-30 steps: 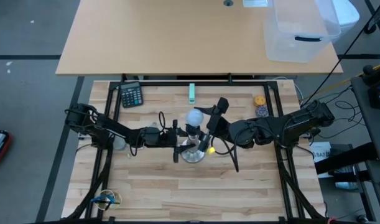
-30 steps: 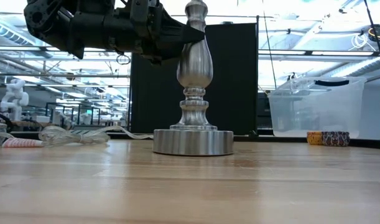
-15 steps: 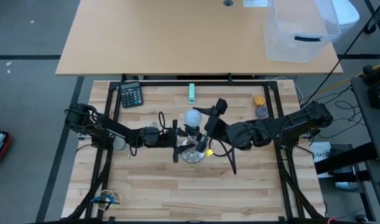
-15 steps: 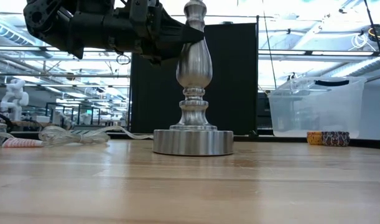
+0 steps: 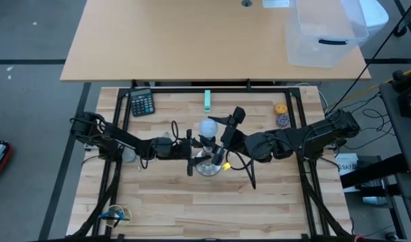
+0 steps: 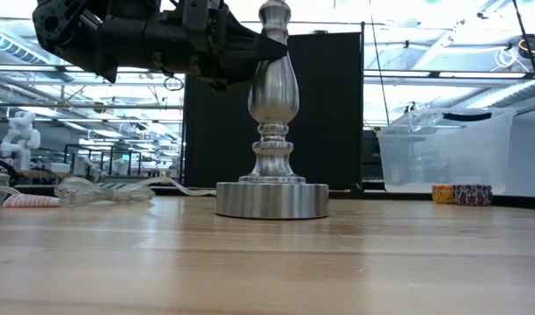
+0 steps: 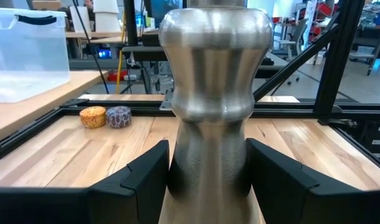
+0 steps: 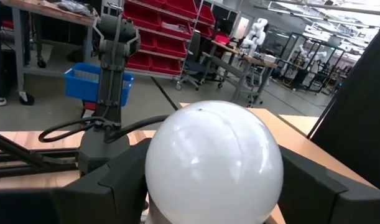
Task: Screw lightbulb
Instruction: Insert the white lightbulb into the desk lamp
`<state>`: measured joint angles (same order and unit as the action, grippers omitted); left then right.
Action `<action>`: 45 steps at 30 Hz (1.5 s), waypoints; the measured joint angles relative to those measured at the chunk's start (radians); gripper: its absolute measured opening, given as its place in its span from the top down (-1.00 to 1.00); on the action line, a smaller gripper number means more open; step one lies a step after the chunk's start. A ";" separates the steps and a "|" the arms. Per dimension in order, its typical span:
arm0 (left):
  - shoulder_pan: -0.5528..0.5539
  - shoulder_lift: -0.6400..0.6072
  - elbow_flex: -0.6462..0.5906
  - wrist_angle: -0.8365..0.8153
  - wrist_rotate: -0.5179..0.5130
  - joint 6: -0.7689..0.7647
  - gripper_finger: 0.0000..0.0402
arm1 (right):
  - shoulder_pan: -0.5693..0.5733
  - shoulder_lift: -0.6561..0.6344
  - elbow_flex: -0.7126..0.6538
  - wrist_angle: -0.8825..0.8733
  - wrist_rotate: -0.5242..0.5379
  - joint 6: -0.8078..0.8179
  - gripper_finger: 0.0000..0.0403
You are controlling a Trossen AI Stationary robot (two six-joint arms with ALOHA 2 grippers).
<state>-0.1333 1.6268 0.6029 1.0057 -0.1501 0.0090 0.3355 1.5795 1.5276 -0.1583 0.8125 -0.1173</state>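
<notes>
1. The lightbulb [image 8: 213,163], smooth frosted white, stands upright atop the silver stand [image 6: 272,131], globe up, long axis vertical.
2. The right gripper [image 5: 217,143] clasps the globe between its dark fingers [image 8: 112,185].
3. The left gripper [image 7: 208,180] clamps the stand's turned metal stem (glossy, baluster-shaped) on the wooden table [image 6: 267,262].

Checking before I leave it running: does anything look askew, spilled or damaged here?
Nothing stands out. The silver lamp stand sits upright and flat on the table, the left gripper closed around its stem. The lightbulb looks intact between the right gripper fingers, above the stand.
</notes>
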 joint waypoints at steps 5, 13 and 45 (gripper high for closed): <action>0.000 0.000 0.000 0.013 -0.001 0.000 -0.02 | 0.007 0.000 0.000 -0.006 -0.003 -0.030 -0.35; 0.000 0.001 -0.001 0.045 -0.005 0.000 0.25 | 0.013 0.000 0.000 -0.012 0.000 -0.056 -0.35; -0.004 0.001 0.001 0.137 -0.005 0.027 0.09 | 0.020 0.000 0.000 -0.028 0.005 -0.038 -0.36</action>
<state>-0.1371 1.6276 0.6041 1.1431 -0.1547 0.0357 0.3557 1.5791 1.5280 -0.1867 0.8173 -0.1558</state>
